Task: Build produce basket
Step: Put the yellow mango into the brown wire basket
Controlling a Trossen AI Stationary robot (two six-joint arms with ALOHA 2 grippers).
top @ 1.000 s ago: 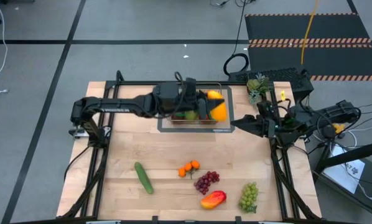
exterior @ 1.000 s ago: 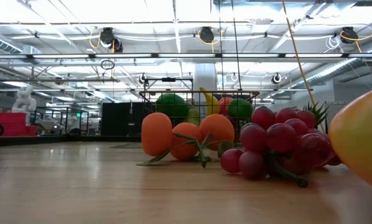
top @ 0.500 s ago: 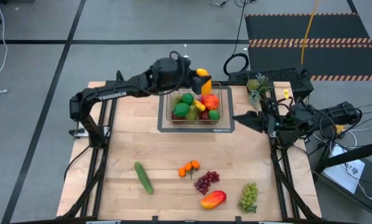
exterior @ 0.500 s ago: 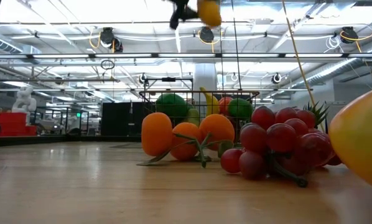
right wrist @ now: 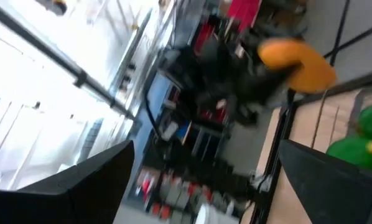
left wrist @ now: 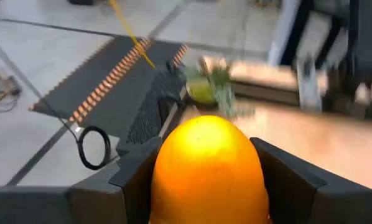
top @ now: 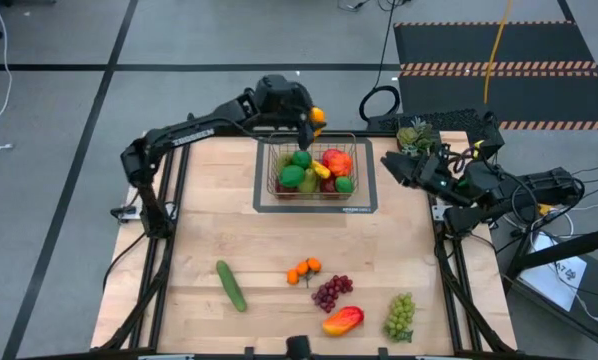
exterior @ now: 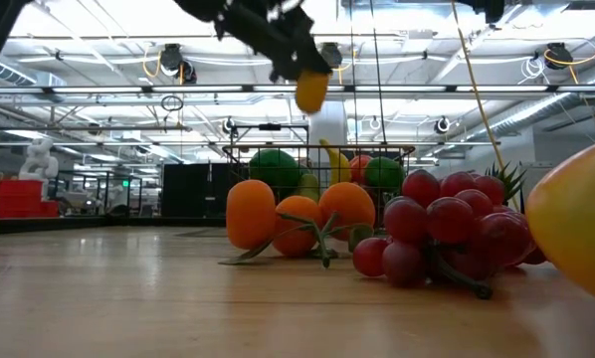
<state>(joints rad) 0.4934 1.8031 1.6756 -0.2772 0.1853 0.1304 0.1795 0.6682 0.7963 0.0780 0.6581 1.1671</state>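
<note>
Basket (top: 322, 172) sitting at the table's far middle, already holding produce.
We are seeing the left gripper (top: 311, 118) pinching 1 orange fruit (left wrist: 206, 171) in the air just past the middle of the basket's far edge, while the right gripper (top: 392, 167) is hanging spread wide and empty beside the basket's right side.

We've got the basket (top: 317, 172) sitting at the far middle of the table (top: 209, 230), with some produce already in it. Nearer the front edge the cucumber (top: 231, 285) lies off to the left, then oranges (top: 304, 269), grapes (top: 331, 292) and mango (top: 342, 320) to its right.
</note>
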